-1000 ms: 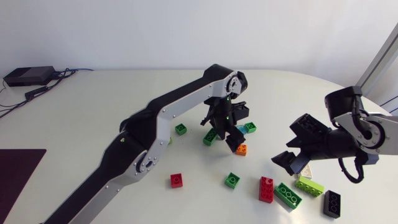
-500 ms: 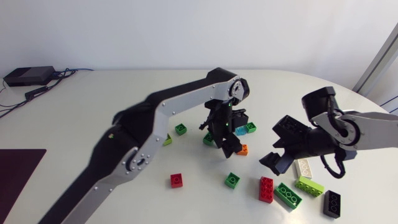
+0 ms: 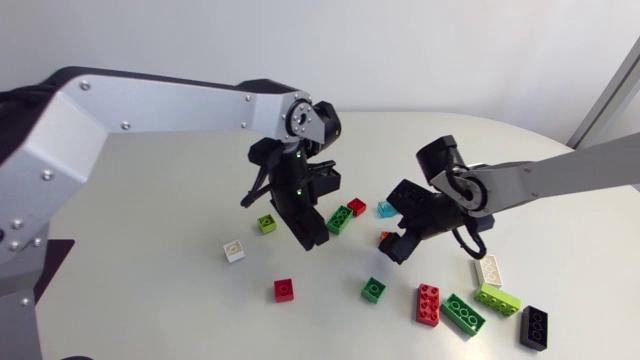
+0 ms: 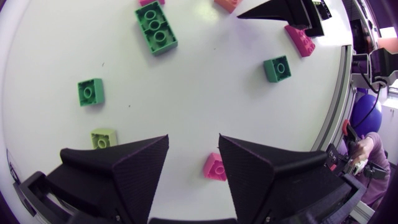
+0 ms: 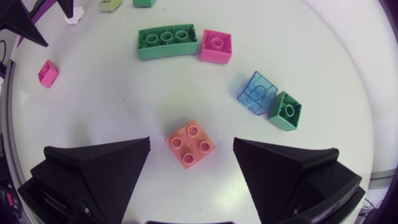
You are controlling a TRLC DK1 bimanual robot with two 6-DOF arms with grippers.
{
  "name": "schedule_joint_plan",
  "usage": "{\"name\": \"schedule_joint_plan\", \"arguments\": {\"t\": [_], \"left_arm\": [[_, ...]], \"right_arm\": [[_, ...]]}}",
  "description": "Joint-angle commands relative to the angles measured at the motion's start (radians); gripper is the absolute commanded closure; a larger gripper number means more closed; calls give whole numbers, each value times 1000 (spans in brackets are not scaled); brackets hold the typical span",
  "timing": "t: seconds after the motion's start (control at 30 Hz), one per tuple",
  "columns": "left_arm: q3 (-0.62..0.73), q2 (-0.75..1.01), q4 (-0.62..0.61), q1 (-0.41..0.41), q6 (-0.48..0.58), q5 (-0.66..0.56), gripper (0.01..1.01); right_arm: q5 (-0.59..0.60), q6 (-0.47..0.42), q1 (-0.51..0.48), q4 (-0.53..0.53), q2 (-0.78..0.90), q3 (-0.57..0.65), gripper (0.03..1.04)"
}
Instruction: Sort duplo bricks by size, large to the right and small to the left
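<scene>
Two hands hover close together over the middle cluster, and that crowding is the main hazard. The right hand (image 5: 192, 142) is spread wide and empty, with the orange brick (image 5: 190, 144) lying on the surface (image 3: 150, 180) between its fingers, apparently untouched by either. The brick sits turned at an angle to the fingers, so a squeeze would likely meet its corners first and spin it or pop it out. It looks to be a small square one, bound for the left, and carrying it there would take the right arm across the left hand (image 4: 193, 138), which is about half open and holds nothing, hanging above the surface near a lime brick (image 4: 104, 138); a clash of arms seems possible unless one gives way. Just ahead of the right hand lie a clear blue brick (image 5: 256, 93) and a small green brick (image 5: 285, 111), side by side, and farther on a long green brick (image 5: 166, 42); a low sweep could scatter them. Several large bricks lie at the right, among them a red brick (image 3: 428, 304) and a black brick (image 3: 533, 327), while a white brick (image 3: 233, 251) lies to the left.
</scene>
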Motion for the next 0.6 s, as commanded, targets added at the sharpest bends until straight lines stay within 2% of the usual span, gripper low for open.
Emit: {"name": "schedule_joint_plan", "arguments": {"t": [0.0,0.1,0.13,0.3,0.33,0.37,0.43,0.57], "left_arm": [[-63,-57,18,35,-7,-10,467],[-76,-97,21,67,2,-16,467],[-75,-111,21,76,4,-16,467],[-43,-143,20,113,7,-17,466],[-37,-138,20,113,7,-16,466],[-32,-132,21,107,5,-16,464],[-27,-115,34,88,-2,-16,457],[-14,-71,57,52,-15,-16,400]], "right_arm": [[11,31,35,-2,48,18,289],[-24,55,87,-77,57,52,798],[-50,57,115,-103,32,52,836],[-82,114,320,-190,-122,48,831],[-78,124,330,-189,-126,57,780],[-66,128,328,-187,-118,67,575],[-62,115,297,-187,-84,81,77],[-84,81,215,-172,-72,43,59]]}}
